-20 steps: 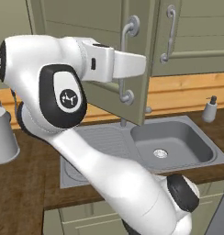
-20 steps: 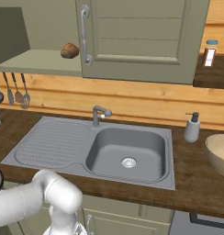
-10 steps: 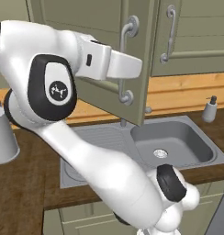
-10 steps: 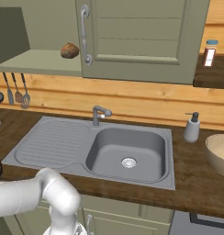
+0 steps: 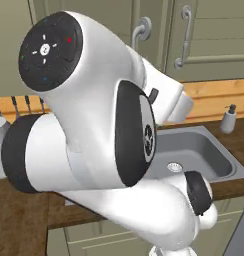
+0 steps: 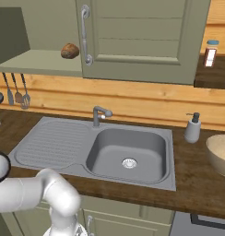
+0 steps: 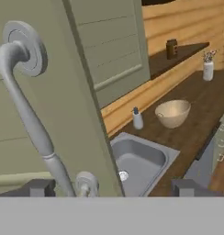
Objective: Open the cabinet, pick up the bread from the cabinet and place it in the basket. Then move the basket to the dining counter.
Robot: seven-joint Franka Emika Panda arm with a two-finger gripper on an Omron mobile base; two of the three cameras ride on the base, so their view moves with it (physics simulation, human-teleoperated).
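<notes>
While the cabinet [image 6: 142,41] door stands swung out, the bread [image 6: 70,50] is seen on the exposed shelf, at its right end just beside the closed neighbouring door's handle [image 6: 85,34] in the right base view. The gripper [image 7: 111,187] is spread wide with nothing between the fingers; the grey handle runs down between the two tips without being clasped, so the door appears to have been let go.

With the door open, the step in hand is judged to be the reach for the bread. The hand should be drawn clear of the handle and the door's edge before it is swung round toward the shelf, since the door hangs between the hand and the opening. The bread is small and rounded, so it should be approached level with the shelf and straddled squarely, with the fingers closed only once the lump sits between them.

The basket [image 7: 172,113] rests on the worktop to the right of the sink [image 6: 128,150], beyond the soap bottle [image 6: 193,128]; its rim is only partly seen in the right base view.
</notes>
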